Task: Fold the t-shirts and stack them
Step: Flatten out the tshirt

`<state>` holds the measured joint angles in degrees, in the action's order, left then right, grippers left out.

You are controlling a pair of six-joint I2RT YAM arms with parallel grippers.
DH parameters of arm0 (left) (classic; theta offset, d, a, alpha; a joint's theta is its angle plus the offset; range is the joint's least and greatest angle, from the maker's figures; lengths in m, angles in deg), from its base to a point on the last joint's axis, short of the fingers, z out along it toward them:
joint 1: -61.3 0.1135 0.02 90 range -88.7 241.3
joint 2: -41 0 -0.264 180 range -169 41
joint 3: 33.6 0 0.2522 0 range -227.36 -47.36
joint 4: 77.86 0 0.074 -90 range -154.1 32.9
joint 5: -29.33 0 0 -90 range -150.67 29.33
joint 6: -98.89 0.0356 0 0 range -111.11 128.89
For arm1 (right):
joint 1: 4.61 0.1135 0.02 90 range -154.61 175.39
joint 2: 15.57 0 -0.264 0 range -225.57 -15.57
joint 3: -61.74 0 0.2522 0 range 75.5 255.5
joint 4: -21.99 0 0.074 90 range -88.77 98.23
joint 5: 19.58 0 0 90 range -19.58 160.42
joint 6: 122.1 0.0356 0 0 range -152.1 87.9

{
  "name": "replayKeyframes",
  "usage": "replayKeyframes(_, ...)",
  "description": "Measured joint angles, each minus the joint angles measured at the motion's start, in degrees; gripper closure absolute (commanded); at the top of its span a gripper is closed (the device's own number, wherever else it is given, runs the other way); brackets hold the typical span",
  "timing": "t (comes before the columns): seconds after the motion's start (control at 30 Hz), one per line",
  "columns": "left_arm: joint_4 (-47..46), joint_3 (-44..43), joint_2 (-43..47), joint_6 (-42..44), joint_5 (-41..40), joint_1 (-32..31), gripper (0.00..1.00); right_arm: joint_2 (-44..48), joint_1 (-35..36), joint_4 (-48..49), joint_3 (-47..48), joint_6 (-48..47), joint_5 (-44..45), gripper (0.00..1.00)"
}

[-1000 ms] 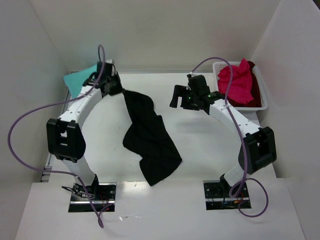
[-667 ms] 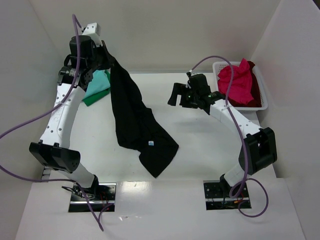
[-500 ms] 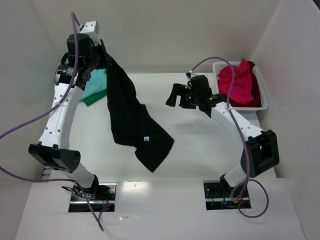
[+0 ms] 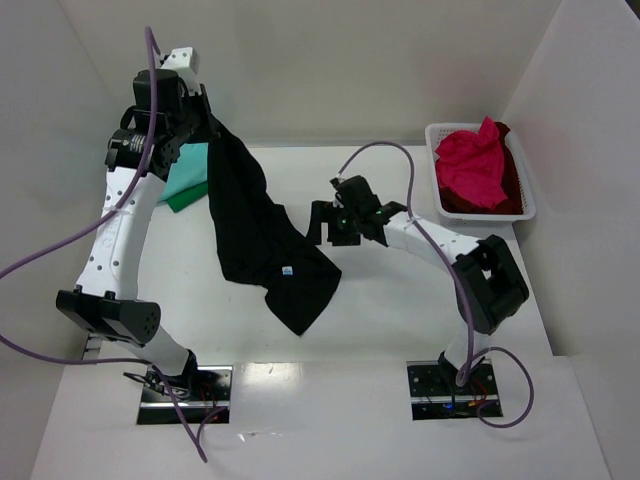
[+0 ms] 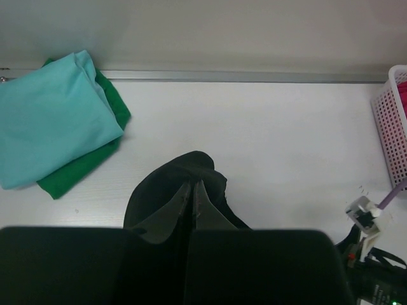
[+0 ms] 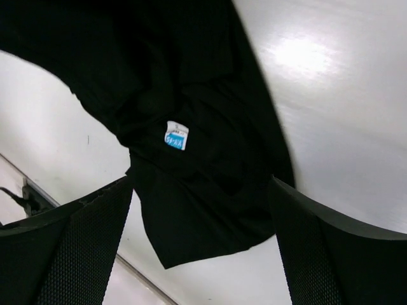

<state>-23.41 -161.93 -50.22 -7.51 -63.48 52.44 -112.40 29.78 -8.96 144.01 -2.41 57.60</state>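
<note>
My left gripper was clamped tight on a bunched fold of the black t-shirt. In the wrist view the cloth was pinched between the closed fingers and fell away below them. Over the last second I had raised that arm from low above the table to the upper left of the overhead frame. The shirt no longer lay flat. It hung from the grip in a long drape, with its lower end at centre frame, and I could not tell whether that end rested on the table.

The folded teal t-shirt and the green t-shirt beneath it sat at the upper left, uncovered behind the lifted cloth.

My right gripper had swung in from beside the white basket at the upper right to just beside the shirt's right edge. Its jaws stood wide apart with nothing between them. Its camera looked down on the hem and the small label.

The pink-red t-shirt was in the basket, untouched. I judged the black shirt was up for spreading and the right hand was about to take a second hold.
</note>
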Motion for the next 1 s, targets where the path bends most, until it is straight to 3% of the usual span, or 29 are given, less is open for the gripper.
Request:
replayKeyframes(0.27, 0.1, 2.5, 0.5, 0.0, -0.5, 0.0, 1.00, -5.7, 3.6, 1.7, 0.7, 1.0, -0.4, 0.18)
replayKeyframes(0.4, 0.0, 4.7, 1.4, 0.0, -0.7, 0.0, 1.00, -9.9, 3.6, 1.7, 5.1, 0.6, 1.2, 0.27)
replayKeyframes(0.7, 0.1, 6.7, 3.0, 0.0, -1.4, 0.2, 1.00, -16.9, 3.6, 1.8, 17.3, 0.0, 5.4, 0.29)
replayKeyframes(1.0, 0.0, 7.1, 3.6, 0.0, -1.8, 0.2, 1.00, -19.8, 3.6, 0.9, 18.3, 0.5, 7.0, 0.29)
